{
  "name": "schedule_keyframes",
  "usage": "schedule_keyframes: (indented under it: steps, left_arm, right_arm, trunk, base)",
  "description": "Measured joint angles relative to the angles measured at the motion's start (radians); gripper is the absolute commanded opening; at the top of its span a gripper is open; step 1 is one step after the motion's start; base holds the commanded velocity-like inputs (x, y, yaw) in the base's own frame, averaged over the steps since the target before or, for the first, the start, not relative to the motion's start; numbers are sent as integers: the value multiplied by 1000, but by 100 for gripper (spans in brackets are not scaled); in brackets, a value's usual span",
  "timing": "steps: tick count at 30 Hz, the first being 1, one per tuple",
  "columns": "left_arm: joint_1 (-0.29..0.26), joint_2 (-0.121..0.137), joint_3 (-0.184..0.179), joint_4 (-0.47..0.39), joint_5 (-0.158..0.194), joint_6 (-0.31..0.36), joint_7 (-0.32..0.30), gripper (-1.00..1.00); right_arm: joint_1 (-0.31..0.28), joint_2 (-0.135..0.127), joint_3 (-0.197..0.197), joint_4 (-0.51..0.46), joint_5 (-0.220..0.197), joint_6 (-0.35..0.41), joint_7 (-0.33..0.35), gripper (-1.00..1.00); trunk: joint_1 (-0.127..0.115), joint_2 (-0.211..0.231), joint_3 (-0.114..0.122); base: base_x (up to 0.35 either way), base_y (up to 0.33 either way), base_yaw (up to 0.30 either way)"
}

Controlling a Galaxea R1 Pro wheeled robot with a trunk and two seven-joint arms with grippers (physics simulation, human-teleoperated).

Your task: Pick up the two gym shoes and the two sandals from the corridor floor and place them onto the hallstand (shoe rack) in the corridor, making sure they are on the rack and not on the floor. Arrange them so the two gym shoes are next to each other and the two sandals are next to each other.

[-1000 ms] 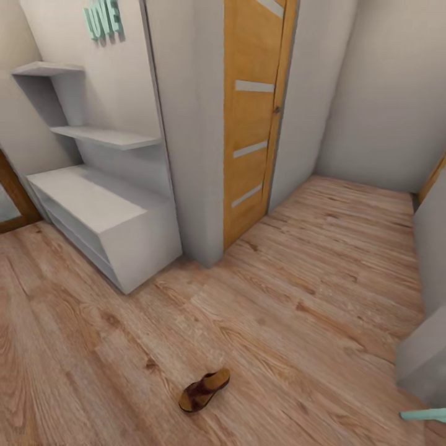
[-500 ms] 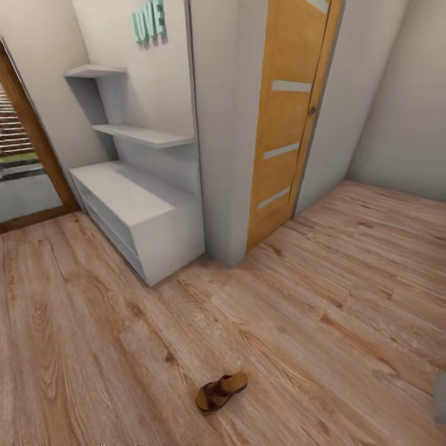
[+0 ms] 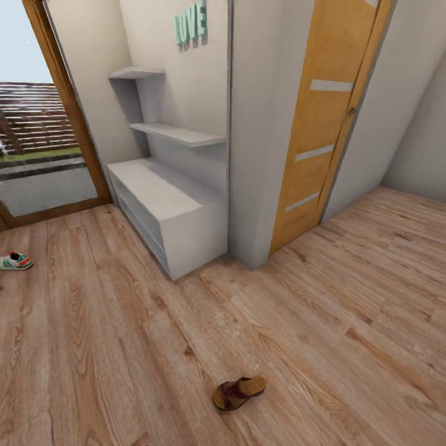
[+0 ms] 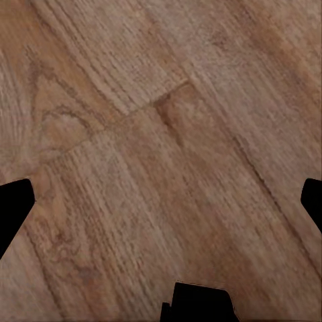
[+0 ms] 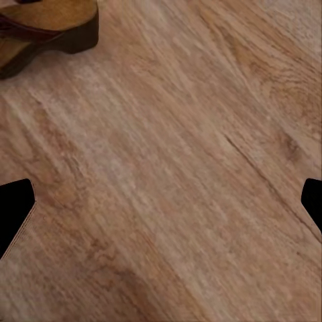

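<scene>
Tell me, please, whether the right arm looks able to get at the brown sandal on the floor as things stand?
Probably yes. The sandal lies alone on the corridor floor with nothing around it, and its edge shows in the right wrist view. The right gripper looks open and empty over bare planks, though it would have to shift across.

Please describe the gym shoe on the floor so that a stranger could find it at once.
Start at the tall glass door with the brown frame, left of the white shoe rack. On the wood floor before it lies the gym shoe. It is white with green stripes, unlike the brown sandal.
</scene>
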Motion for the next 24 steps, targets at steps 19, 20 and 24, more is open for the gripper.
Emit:
schedule_keyframes:
  steps: [19,20,24]
  left_arm:
    - [0,0,0,1,0,0,0,100]
    - [0,0,0,1,0,0,0,100]
    - [0,0,0,1,0,0,0,100]
  right_arm:
    - [0,-3,2,-1,1,0,5,100]
    - [0,-3,2,-1,1,0,5,100]
    - [0,-3,2,-1,1,0,5,100]
  trunk:
    - [0,0,-2]
    - [0,0,-2]
    - [0,0,-2]
  base:
    - [0,0,83]
    - [0,0,0]
    - [0,0,0]
